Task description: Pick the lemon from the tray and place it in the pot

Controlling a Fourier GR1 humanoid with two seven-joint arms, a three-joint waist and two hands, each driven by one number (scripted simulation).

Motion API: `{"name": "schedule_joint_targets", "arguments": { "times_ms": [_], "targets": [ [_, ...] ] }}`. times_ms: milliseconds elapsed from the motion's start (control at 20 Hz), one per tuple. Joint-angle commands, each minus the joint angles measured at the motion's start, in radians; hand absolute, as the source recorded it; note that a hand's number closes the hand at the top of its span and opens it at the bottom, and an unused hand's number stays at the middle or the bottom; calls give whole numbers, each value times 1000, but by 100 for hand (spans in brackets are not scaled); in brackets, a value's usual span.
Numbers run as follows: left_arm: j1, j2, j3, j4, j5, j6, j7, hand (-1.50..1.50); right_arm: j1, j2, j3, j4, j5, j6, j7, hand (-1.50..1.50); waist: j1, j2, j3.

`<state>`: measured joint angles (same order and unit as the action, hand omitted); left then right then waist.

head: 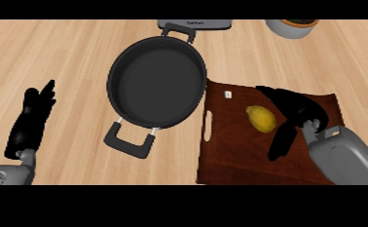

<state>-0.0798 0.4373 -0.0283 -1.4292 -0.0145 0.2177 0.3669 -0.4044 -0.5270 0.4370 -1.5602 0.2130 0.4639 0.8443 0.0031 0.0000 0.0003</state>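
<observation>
The oval yellow lemon (261,118) lies on the dark brown rectangular tray (237,158) just right of the empty black two-handled pot (156,87), flanked by the released right hand (296,109) positioned to grasp it, while the left hand (32,119) rests released left of the pot.

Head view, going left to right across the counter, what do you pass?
Black left hand, resting open → black round two-handled pot → dark brown wooden tray → yellow lemon → black right hand, open beside the lemon.
</observation>
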Motion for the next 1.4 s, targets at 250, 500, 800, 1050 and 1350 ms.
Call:
{"name": "schedule_joint_targets", "arguments": {
  "times_ms": [250,500,800,1050,1350],
  "targets": [
    [11,-9,52,-72,-24,-50,58,0,49,68,-42,100,126,64,-36,-150,2,-1,0],
    [-46,-40,92,27,-49,-79,20,0,-15,167,-71,214,213,81,-82,-150,1,1,0],
    [44,-93,50,-138,-116,-51,76,0,67,191,-103,197,261,79,-101,-150,3,-1,0],
    [-35,-98,112,-15,-122,-113,45,0,61,241,-163,211,308,126,-124,-150,-2,0,0],
    [-18,-100,146,5,-133,-138,-9,0,80,241,-185,297,370,114,-228,-150,-1,0,0]
  ]
}}
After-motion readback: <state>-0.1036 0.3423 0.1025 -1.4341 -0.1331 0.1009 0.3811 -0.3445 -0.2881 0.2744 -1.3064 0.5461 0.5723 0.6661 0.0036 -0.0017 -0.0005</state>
